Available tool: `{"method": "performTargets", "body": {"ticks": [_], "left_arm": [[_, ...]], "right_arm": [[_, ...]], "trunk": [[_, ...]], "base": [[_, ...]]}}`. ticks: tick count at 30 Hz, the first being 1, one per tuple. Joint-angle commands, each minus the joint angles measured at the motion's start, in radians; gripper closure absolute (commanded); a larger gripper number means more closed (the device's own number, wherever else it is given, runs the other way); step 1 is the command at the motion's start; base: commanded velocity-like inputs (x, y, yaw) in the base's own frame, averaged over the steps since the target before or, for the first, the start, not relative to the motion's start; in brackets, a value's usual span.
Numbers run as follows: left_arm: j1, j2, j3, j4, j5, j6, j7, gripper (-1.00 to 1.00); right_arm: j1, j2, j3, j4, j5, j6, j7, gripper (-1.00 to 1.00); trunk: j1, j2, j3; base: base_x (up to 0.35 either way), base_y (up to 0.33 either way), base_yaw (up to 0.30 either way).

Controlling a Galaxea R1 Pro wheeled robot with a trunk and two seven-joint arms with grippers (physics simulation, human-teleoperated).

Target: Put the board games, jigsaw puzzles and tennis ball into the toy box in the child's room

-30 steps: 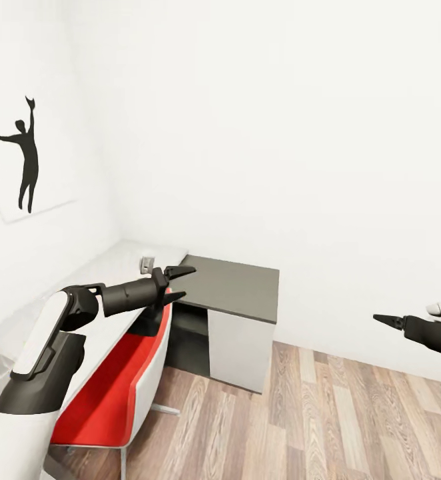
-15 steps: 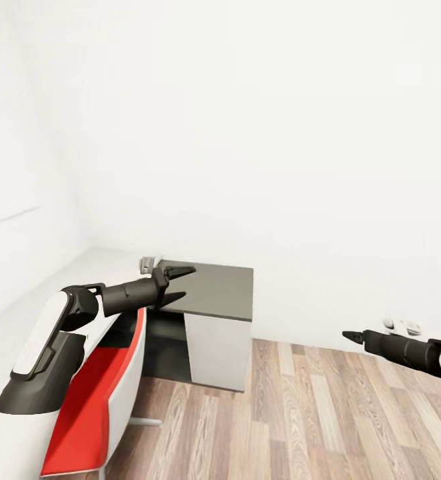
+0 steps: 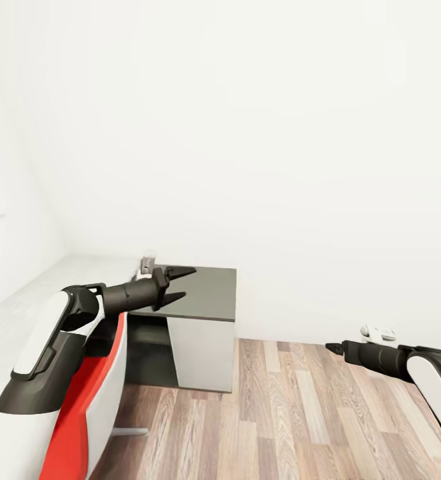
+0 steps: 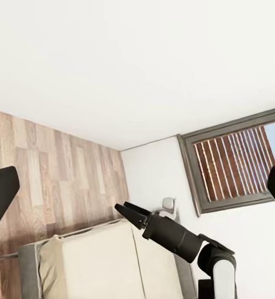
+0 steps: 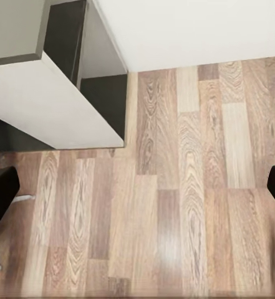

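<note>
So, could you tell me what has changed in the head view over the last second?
The camera has swung right: the dark side table, red chair and wood floor slid left, and the wall silhouette left the picture. The right gripper reaches further into view. The left gripper stays open and empty, held as before.

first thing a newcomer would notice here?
Probably the red chair at the head view's lower left, beside the dark grey side table against the white wall. Then the left gripper, fingers spread and empty, above that table's near edge, over wood-plank floor.
</note>
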Motion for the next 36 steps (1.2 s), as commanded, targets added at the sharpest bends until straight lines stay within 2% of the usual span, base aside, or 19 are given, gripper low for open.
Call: {"method": "performTargets", "body": {"ticks": [1,9,17,20,24,36], "left_arm": [[-0.001,0.001,-0.001,-0.001,0.010,-0.001,0.010,-1.00],[-0.013,0.001,-0.049,0.000,-0.037,-0.001,0.011,-1.00],[-0.019,0.001,-0.068,0.000,-0.053,-0.001,0.011,-1.00],[-0.021,0.001,-0.071,0.000,-0.056,-0.001,0.011,-1.00],[-0.022,0.001,-0.074,0.000,-0.059,-0.001,0.011,-1.00],[-0.021,0.001,-0.071,0.006,-0.063,-0.003,0.011,-1.00]], "right_arm": [[-0.001,0.000,0.000,-0.001,-0.010,0.003,-0.010,-1.00],[0.003,0.009,0.008,0.004,-0.001,-0.007,-0.010,-1.00],[0.006,0.011,0.022,0.026,0.000,-0.057,-0.009,-1.00],[0.006,0.011,0.041,0.040,0.001,-0.068,-0.009,-1.00],[0.006,0.012,0.091,0.067,0.002,-0.084,-0.009,-1.00],[0.006,0.018,0.138,0.077,0.003,-0.096,-0.011,-1.00]], "trunk": [[0.001,-0.003,-0.002],[0.001,-0.003,-0.001],[0.001,-0.003,-0.001],[0.001,-0.003,-0.001],[0.001,-0.003,-0.001],[0.001,-0.003,0.001]], "base": [[0.000,-0.159,-0.055],[0.000,-0.218,-0.027],[0.000,-0.260,-0.008],[0.000,-0.270,-0.003],[0.000,-0.244,-0.002],[0.000,-0.100,-0.030]]}}
